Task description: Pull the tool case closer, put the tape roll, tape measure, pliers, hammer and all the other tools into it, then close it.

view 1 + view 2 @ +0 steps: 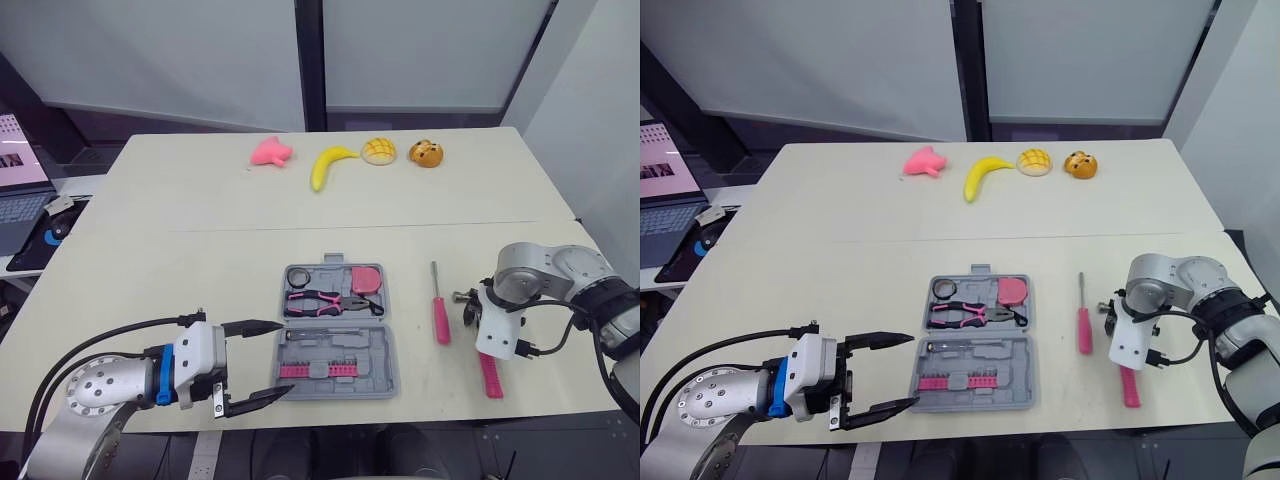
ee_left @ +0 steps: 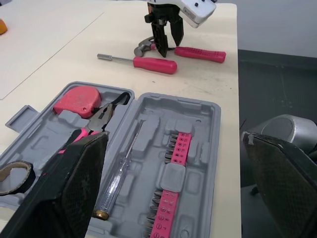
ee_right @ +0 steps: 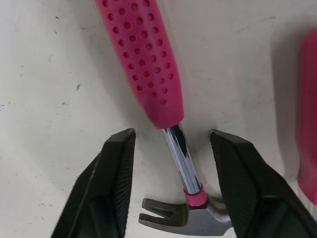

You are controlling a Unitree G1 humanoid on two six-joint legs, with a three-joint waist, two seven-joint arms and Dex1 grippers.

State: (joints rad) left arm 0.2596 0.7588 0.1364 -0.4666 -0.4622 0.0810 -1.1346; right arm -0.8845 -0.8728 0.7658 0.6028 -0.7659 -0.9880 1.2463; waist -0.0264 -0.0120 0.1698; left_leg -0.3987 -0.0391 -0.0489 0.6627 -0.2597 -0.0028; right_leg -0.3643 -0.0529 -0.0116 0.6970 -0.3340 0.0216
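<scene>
At the far left edge, beside the cream counter [image 1: 200, 220], an open laptop [image 1: 20, 190] stands. Near the left front, the left gripper [image 1: 287, 357] hangs with its black jaws wide apart and empty, their tips just beside the left edge of the tool case [image 1: 384, 350].

The tool case is grey moulded plastic and lies open and flat in the near middle of the counter. Its far half holds a dark tape roll [image 1: 298, 279] at the left, pliers [image 1: 325, 301] with pink and black handles in the middle, and a rounded pink tape measure [image 1: 365, 279] at the right. Its near half holds pink strips of small metal bits [image 1: 320, 370] and a thin clear tester [image 2: 119, 173].

Along the far side lie a pink toy [image 1: 270, 151], a yellow banana [image 1: 328, 165], a ridged bun [image 1: 378, 151] and a brown bear-shaped bun [image 1: 426, 153].

Right of the case lies a screwdriver [image 1: 439, 310] with a smooth pink handle. Further right lies the hammer [image 3: 148, 59], with a dotted pink grip, a shiny chrome shaft and a steel claw head. The right gripper [image 3: 171, 139] is low over it, jaws apart, one on each side of the shaft, not touching it.
</scene>
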